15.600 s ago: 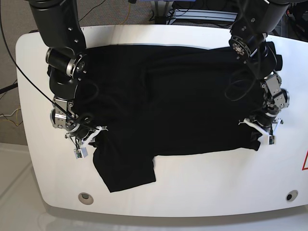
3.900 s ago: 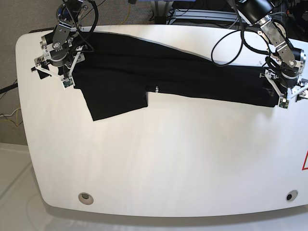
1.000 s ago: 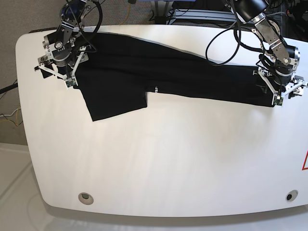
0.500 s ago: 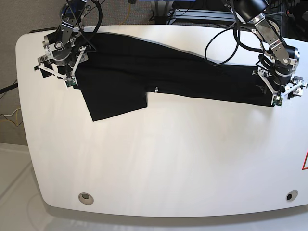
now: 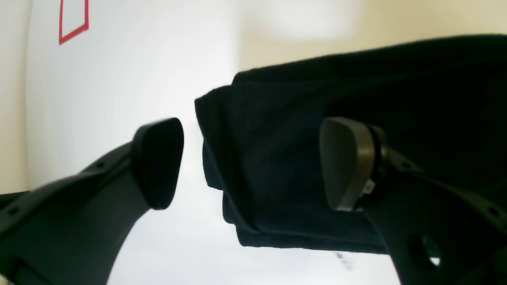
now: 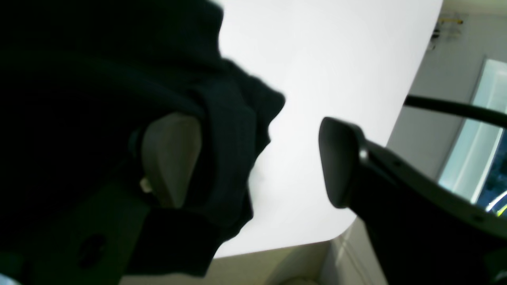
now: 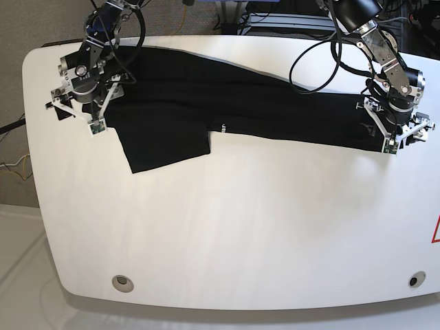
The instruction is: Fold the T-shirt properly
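Observation:
The black T-shirt (image 7: 275,110) lies as a long folded band across the far half of the white table (image 7: 240,227), with one sleeve (image 7: 165,141) sticking out toward the front and tiny white lettering (image 7: 223,127) at the fold edge. My left gripper (image 7: 402,137) sits at the band's right end; in the left wrist view it (image 5: 251,162) is open, straddling the T-shirt's corner (image 5: 277,166). My right gripper (image 7: 72,113) is at the band's left end, open, with the cloth edge (image 6: 233,130) between its fingers (image 6: 336,158).
Round insets (image 7: 122,280) (image 7: 413,280) mark the table's front corners, and a red mark (image 7: 435,230) sits at its right edge. Cables and equipment (image 7: 275,17) lie behind the far edge. Both ends of the shirt lie close to the table's side edges.
Both grippers rose and moved a long way toward the far edge. The shirt has moved that way too, and both grippers are now open.

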`<state>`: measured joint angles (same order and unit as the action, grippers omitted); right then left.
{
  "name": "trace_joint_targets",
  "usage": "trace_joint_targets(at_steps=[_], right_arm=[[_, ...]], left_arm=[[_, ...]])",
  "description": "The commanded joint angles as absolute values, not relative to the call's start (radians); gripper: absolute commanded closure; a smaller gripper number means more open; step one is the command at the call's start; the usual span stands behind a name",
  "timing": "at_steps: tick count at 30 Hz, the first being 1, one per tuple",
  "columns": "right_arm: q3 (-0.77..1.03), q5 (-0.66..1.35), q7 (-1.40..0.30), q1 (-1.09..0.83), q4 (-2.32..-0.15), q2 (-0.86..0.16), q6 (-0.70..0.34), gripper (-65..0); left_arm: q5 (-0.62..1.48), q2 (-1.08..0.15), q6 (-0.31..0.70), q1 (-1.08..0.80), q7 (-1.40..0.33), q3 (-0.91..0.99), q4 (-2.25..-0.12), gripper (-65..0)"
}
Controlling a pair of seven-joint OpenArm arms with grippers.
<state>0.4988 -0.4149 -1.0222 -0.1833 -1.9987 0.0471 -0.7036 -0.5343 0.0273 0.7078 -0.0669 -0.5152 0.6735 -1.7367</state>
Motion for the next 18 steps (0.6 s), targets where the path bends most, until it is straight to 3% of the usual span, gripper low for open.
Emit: trace_joint_targets(at_steps=[1,18], right_arm=[[0.512,-0.426,-1.012,-0.15,-2.022,0.061,-0.698,-47.6],[0.444,-0.426,-1.01,-0.191,-2.022,0.108,-0.698,-47.6]], left_arm=[[-0.53,0.019,0.698,-0.058,-0.499,0.676,-1.758,-51.0],[-0.53,0.021,0.698,-0.058,-0.503,0.676,-1.758,-51.0]])
